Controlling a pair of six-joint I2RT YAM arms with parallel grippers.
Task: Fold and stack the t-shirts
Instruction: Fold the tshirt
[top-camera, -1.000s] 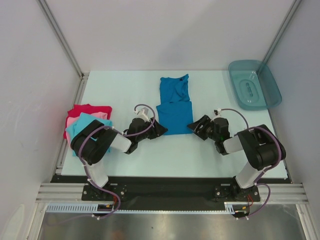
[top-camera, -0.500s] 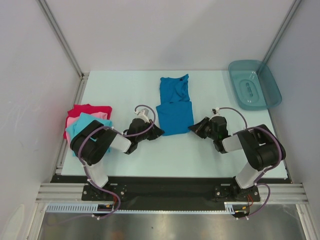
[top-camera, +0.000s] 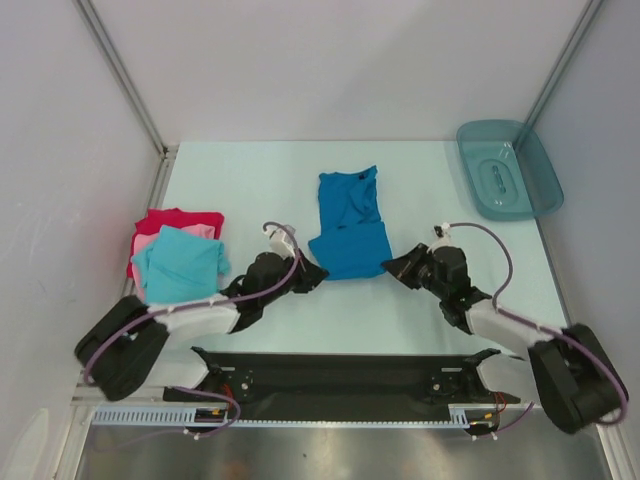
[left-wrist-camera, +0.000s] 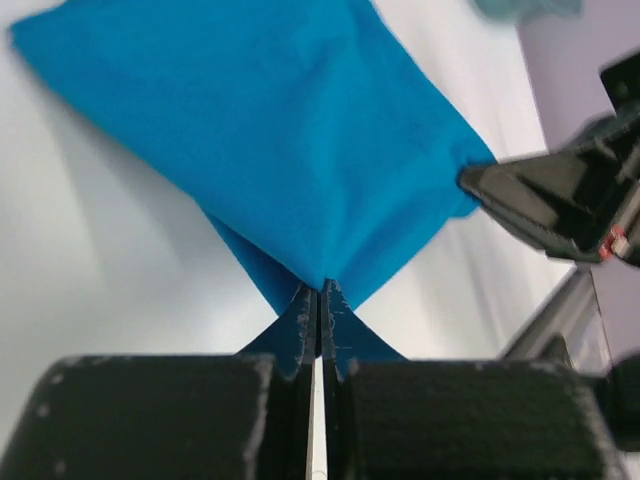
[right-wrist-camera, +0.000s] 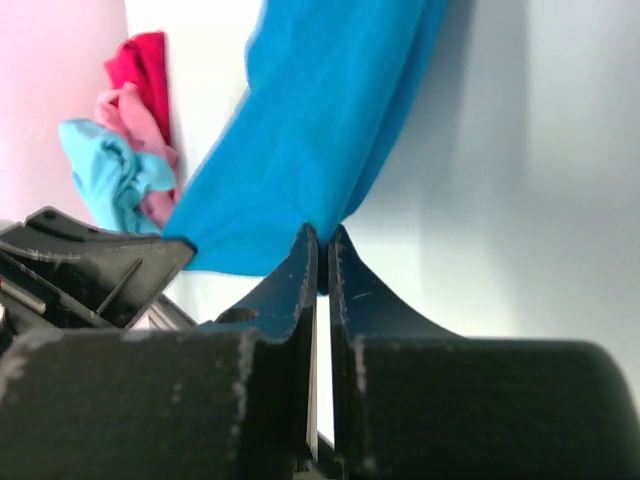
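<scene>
The left end effector (top-camera: 316, 273) and right end effector (top-camera: 393, 266) were each clamped shut on a near corner of the blue t-shirt (top-camera: 348, 230), which lay mid-bench (top-camera: 250, 180). At the left edge, the turquoise t-shirt (top-camera: 180, 264) topped the pink t-shirt (top-camera: 147, 243) and the red t-shirt (top-camera: 176, 218). A tray (top-camera: 508, 170) sat at the far right.

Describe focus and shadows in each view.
Top external: even light, sharp except for the motion-blurred arms, the blue shirt casting hardly any shadow. Left wrist: the near jaws are soft, the shirt sharper, with a soft shadow on the table. Right wrist: jaws blurred, a grey shadow right of the shirt, the stack hazy.
</scene>
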